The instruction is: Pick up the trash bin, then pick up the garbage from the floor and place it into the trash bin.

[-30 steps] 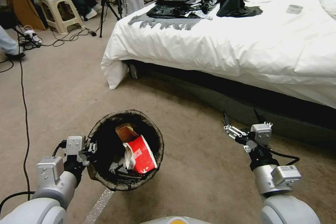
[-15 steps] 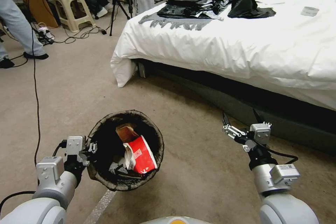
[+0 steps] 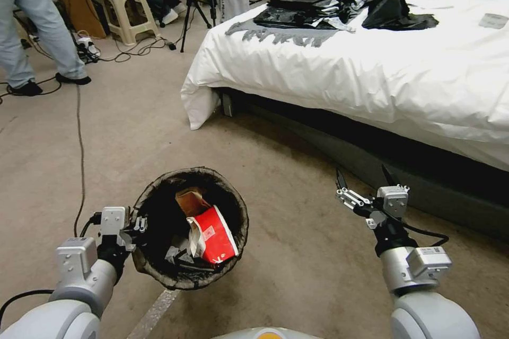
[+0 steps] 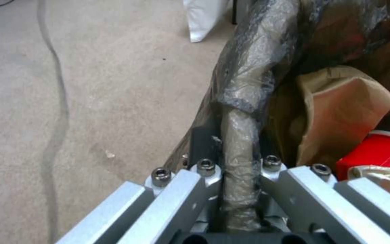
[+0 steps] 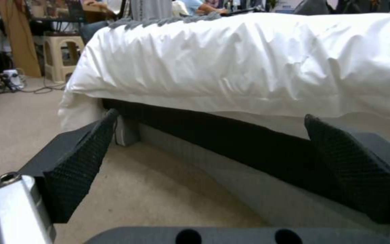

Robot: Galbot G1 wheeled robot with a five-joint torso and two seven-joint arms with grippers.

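Note:
The trash bin (image 3: 154,270) hangs above the carpet at lower left, lined with a dark bag folded over its rim. My left gripper (image 3: 139,225) is shut on that rim; in the left wrist view the bag-covered rim (image 4: 238,149) is clamped between the fingers. Inside lie garbage pieces: a red-white carton (image 3: 214,235) and a brown paper bag (image 3: 190,201), also seen as the carton (image 4: 375,152) and paper bag (image 4: 339,115). My right gripper (image 3: 365,177) is open and empty, held above the floor near the bed base; its black pads (image 5: 80,162) stand wide apart.
A white-covered bed (image 3: 371,74) with black bags on top fills the right and far side, its dark base (image 3: 371,153) close ahead of my right gripper. A cable (image 3: 79,153) runs along the carpet at left. A person's legs, a stool (image 3: 124,16) and tripods stand far left.
The whole head view has shifted: bed, stool and cable slide rightward, so the camera has turned left. A person's legs have come further into view. Both arms keep their pose.

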